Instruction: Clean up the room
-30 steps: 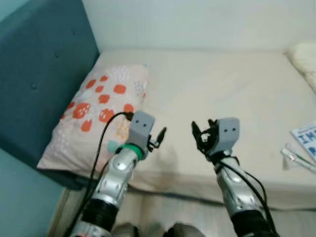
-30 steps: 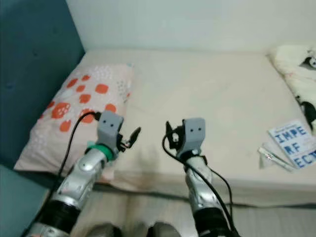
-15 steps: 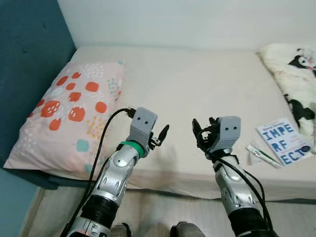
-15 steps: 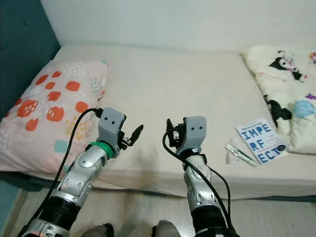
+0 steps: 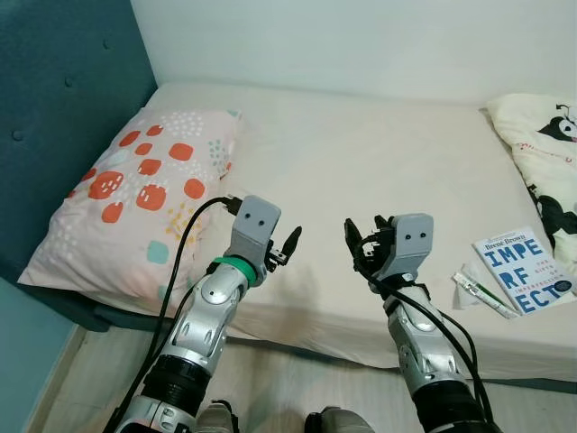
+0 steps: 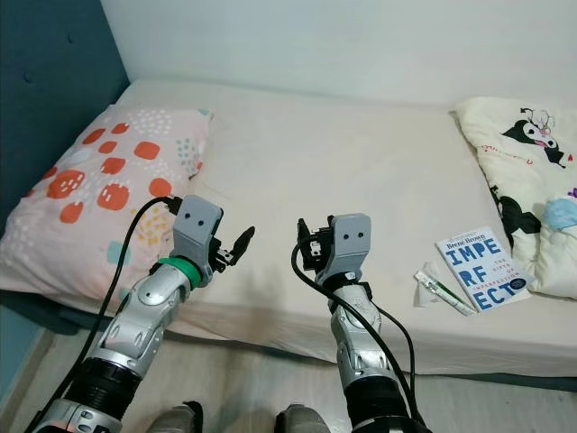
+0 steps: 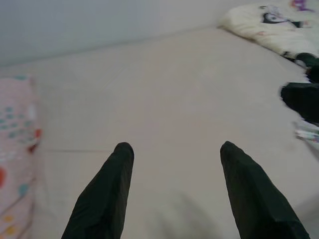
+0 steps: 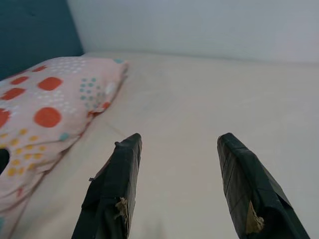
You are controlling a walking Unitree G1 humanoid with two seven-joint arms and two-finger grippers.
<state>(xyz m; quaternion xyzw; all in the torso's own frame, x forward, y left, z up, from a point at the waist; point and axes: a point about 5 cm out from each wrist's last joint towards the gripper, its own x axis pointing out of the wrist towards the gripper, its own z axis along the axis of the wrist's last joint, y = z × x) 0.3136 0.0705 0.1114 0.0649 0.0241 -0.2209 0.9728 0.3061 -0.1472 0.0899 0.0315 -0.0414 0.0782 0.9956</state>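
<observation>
Bed (image 5: pixel 379 153) clutter is what I am after, and I am at the looking-over stage, standing at the mattress edge with nothing picked up yet. Farthest left lies the spotted pillow (image 5: pixel 144 198), against the teal headboard (image 5: pixel 63 135). Next comes my left gripper (image 7: pixel 172 194), raised over the near edge of the sheet, fingers spread and empty. Beside it my right gripper (image 8: pixel 174 191) hovers likewise, fingers parted, gripping nothing. Farther right lie a thin wrapped packet (image 5: pixel 482 293) and, just beside it, a blue-and-white book (image 5: pixel 523 275), both near the mattress edge. Beyond them sits a cartoon-print blanket (image 6: pixel 532 180). I judge my next move calls for turning right, since the loose items are well apart from both grippers.
</observation>
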